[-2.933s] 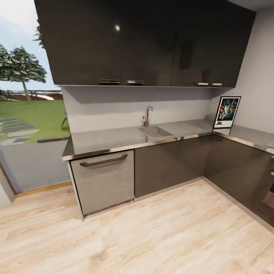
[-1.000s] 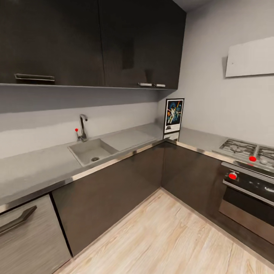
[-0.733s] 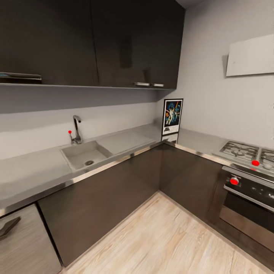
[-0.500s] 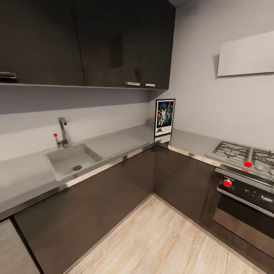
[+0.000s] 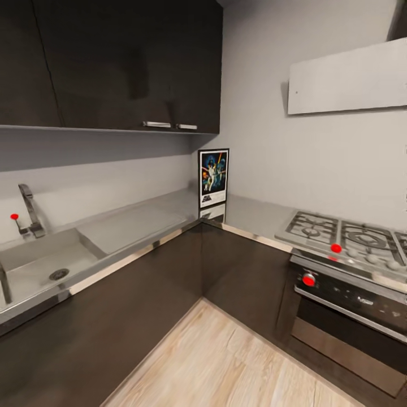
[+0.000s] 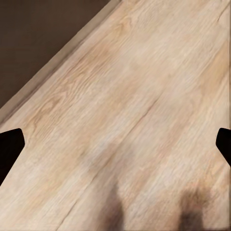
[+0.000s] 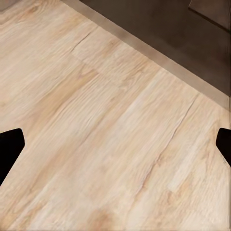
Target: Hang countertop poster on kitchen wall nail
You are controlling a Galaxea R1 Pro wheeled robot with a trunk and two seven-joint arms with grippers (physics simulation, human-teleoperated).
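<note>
Both of my grippers are spread wide and hold nothing: the left gripper [image 6: 115, 144] and the right gripper [image 7: 115, 144] each show dark fingertips at the picture edges, with only the wooden floor [image 5: 226, 362] between them. I judge I am in the approach step. The poster [image 5: 213, 178] stands upright in the far corner of the countertop [image 5: 249, 215], against the wall, left of the hob [image 5: 339, 232] and well right of the sink [image 5: 39, 265]. Next I need to roll closer to that corner, then raise an arm to reach the frame's edge.
</note>
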